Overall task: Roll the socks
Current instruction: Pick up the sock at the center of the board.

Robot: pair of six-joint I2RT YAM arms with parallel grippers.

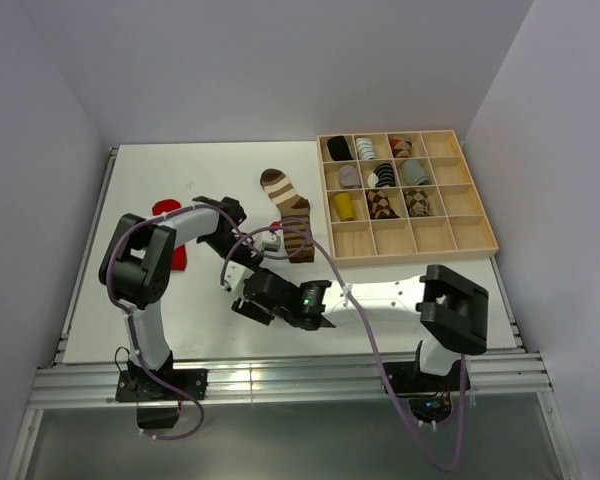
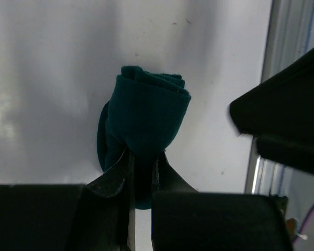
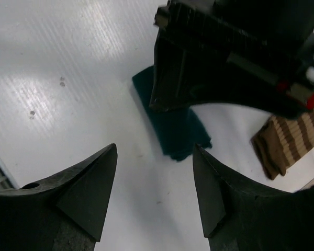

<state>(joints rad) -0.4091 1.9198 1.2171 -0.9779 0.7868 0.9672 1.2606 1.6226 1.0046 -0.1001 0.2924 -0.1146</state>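
Fabric of the dark teal sock is squeezed between the jaws of the left gripper, which stand narrow and pinch the sock's near end. The rest of the sock lies on the white table, its far end doubled over into a thick fold. The right gripper hangs over bare table just short of the same sock, jaws spread wide with nothing between them. In its wrist view the left gripper's black body covers part of the teal fabric. The brown-and-cream striped sock lies flat beyond the two grippers, near the teal one but apart from it, beside the left edge of the wooden tray that holds sock bundles in its compartments. The red sock lies at the table's left, partly hidden under the left arm
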